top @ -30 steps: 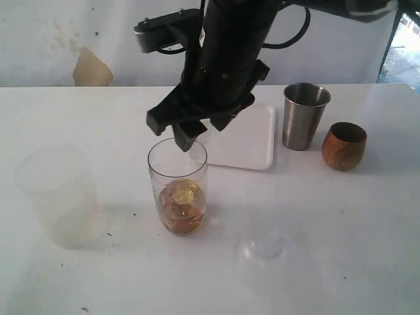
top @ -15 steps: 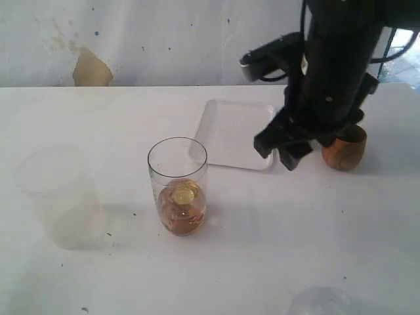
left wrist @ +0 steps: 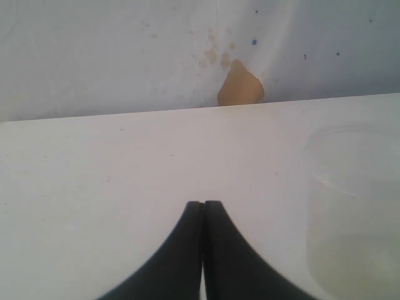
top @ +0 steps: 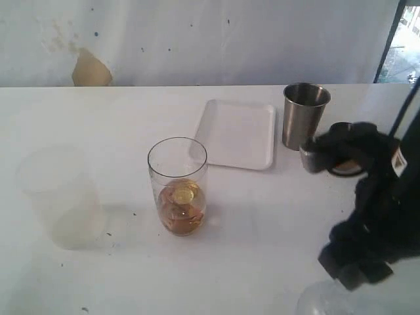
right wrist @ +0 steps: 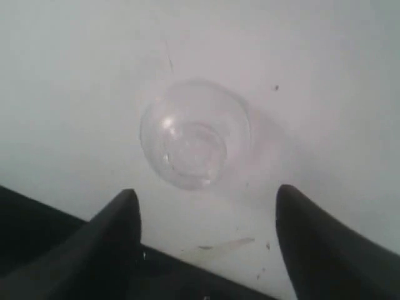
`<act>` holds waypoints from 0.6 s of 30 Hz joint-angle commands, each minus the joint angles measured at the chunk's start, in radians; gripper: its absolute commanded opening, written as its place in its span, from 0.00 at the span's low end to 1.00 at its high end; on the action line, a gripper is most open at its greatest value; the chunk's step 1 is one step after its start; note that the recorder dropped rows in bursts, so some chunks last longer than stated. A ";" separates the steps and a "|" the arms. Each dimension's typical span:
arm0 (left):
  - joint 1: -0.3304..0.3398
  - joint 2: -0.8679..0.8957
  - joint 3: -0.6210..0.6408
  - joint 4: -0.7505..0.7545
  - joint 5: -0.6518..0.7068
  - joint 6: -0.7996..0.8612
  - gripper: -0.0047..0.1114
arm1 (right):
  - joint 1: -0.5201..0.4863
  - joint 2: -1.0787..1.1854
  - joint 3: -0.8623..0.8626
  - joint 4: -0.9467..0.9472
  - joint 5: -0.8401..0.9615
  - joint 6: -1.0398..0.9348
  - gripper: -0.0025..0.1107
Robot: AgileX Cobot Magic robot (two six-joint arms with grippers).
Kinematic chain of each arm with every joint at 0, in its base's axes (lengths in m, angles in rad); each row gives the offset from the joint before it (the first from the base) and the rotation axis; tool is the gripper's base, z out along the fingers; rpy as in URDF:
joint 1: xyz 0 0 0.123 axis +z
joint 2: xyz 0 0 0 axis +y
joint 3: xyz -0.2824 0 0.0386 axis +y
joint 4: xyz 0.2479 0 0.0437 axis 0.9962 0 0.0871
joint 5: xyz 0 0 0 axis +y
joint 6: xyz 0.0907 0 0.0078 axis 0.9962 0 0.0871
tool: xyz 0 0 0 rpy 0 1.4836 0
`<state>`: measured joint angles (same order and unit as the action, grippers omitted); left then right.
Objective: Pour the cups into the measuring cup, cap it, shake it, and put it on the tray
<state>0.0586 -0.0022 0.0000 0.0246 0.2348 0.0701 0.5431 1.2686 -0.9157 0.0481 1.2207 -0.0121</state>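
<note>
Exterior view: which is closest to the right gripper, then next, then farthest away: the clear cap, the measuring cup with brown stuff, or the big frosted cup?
Counting from the right gripper, at the near right:
1. The cap, right beside it at the near right edge.
2. The measuring cup, in the middle.
3. The frosted cup, far over on the left.

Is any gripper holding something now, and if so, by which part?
Nothing is held. The right gripper is open and clear of the cap, which lies free. The left gripper is shut on nothing.
</note>
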 commanded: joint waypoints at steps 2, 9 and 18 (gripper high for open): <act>-0.001 0.002 0.000 -0.009 -0.003 -0.002 0.04 | -0.003 -0.008 0.153 0.006 -0.013 0.012 0.54; -0.001 0.002 0.000 -0.009 -0.003 -0.002 0.04 | -0.003 0.022 0.185 0.059 -0.228 0.005 0.54; -0.001 0.002 0.000 -0.009 -0.003 -0.002 0.04 | -0.003 0.143 0.185 0.050 -0.243 -0.010 0.51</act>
<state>0.0586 -0.0022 0.0000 0.0246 0.2348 0.0701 0.5431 1.4098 -0.7347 0.1009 0.9833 -0.0101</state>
